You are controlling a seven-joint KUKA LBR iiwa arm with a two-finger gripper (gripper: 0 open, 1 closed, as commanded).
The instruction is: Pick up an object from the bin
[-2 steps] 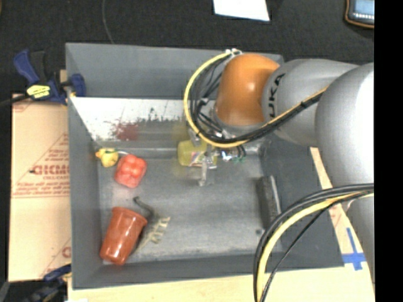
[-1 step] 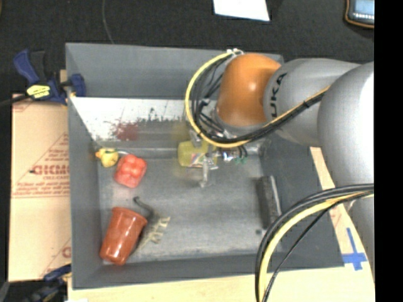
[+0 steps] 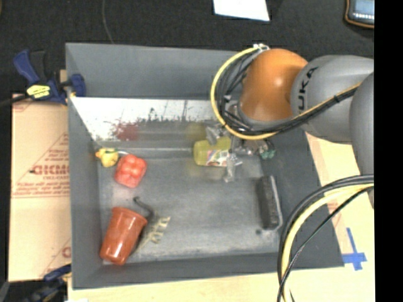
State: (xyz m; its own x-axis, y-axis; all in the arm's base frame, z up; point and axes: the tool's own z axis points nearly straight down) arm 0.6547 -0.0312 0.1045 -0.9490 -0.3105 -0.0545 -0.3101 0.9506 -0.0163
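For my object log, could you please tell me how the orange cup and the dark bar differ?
The cup is orange-red, wide and tapered; the bar is dark grey, slim and straight. The cup lies in the lower left corner of the bin, the bar near its right wall. Both lie flat on the floor.

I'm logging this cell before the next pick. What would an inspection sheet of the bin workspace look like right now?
Surface: grey metal bin, things spread along its left, back and right.
Job's things: yellow-green lump with a small colourful packet beside it, near the back wall.
Clutter: red pepper-like toy, small yellow piece, orange cup on its side, black bar.
End effector: low, just right of the lump, at the packet.
Cables: yellow and black loops round the orange wrist cover.
Surroundings: white paper beyond the bin.
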